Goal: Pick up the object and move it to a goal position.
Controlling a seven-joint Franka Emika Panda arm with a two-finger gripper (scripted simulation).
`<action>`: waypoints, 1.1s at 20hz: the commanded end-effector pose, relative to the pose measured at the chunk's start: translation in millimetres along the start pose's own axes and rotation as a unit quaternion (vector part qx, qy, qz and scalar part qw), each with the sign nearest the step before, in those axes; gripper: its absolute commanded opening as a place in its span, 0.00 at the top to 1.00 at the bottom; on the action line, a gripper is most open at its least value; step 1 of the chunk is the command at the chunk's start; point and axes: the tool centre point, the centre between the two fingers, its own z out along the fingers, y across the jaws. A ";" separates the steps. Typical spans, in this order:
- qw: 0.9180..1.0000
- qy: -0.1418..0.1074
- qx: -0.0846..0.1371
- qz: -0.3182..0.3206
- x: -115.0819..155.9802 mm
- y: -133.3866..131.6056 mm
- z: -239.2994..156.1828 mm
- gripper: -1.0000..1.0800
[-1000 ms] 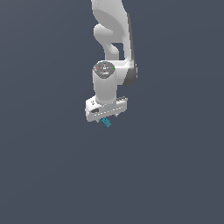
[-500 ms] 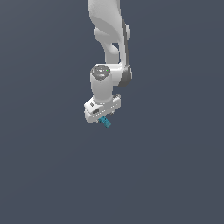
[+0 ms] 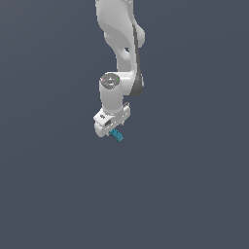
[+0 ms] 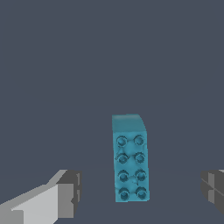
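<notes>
My jaws (image 4: 139, 192) stand wide apart, a finger (image 4: 65, 192) on each side of the teal block (image 4: 130, 159) and neither touching it. The block, studded in two rows of four, lies between them. In the exterior view it shows just below my wrist, near the frame's centre (image 3: 116, 135), on the plain grey worktop (image 3: 194, 194).

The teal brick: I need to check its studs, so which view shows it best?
The wrist view. There the teal brick fills the middle, its paired studs plain, with the open gripper fingers apart on either side. The exterior view shows only a small teal speck under the gripper.
</notes>
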 end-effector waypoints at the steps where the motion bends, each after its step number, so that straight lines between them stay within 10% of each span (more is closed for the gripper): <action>1: 1.000 0.001 0.000 -0.013 -2.5 -1.4 2.1 0.04; 22: 1.000 0.001 0.000 -0.021 -4.8 -2.9 49.6 0.04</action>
